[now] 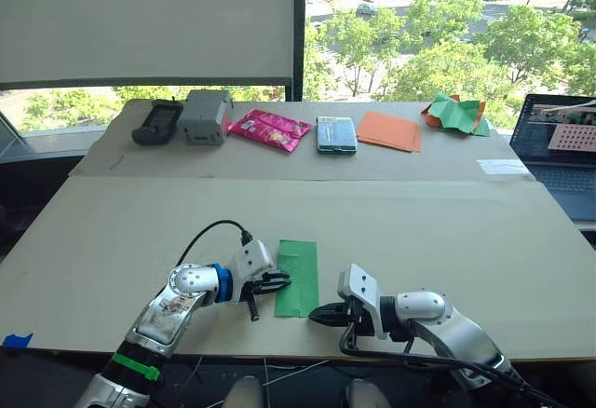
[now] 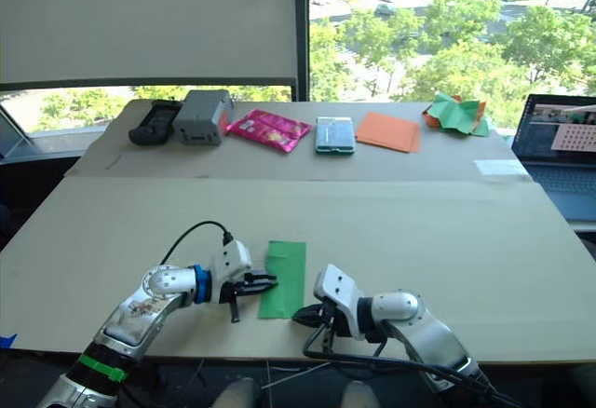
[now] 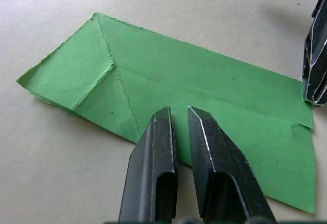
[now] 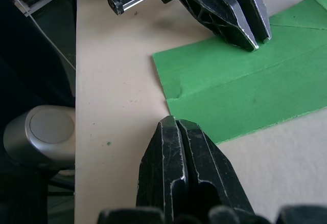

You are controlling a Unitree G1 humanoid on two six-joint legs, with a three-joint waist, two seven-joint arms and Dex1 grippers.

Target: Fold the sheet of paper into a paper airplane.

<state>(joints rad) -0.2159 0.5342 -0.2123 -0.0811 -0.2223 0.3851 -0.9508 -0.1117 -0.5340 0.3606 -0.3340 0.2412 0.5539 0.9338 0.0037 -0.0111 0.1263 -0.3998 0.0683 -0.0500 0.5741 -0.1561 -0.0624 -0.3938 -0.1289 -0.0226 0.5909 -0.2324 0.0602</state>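
Two of my grippers sit low at the near edge of the table, with the thin bright green sheet of paper lying flat between them. It is already folded into a long narrow strip that runs away from me, with diagonal crease lines near its far end (the left wrist view shows a turned-in corner flap there).

My left gripper has its two black fingers drawn almost together, with a thin gap between them, and nothing is pinched. The tips rest on the strip's left edge, I judge to pin the paper so it cannot slide. My right gripper is clenched, its fingers pressed together and empty. Its tip lies on the tabletop just at the strip's near corner, touching or nearly touching the edge. A closed tip makes a good blunt tool, so I take it as placed to nudge or press a crease rather than to grasp.

Beyond the strip, the pale cardboard tabletop runs on. Well apart, along the far side, lie a black handset, a grey box, a pink foil packet, a pale blue-green packet, flat orange sheets and a crumpled green-and-orange paper bundle. An open laptop sits far to my right.
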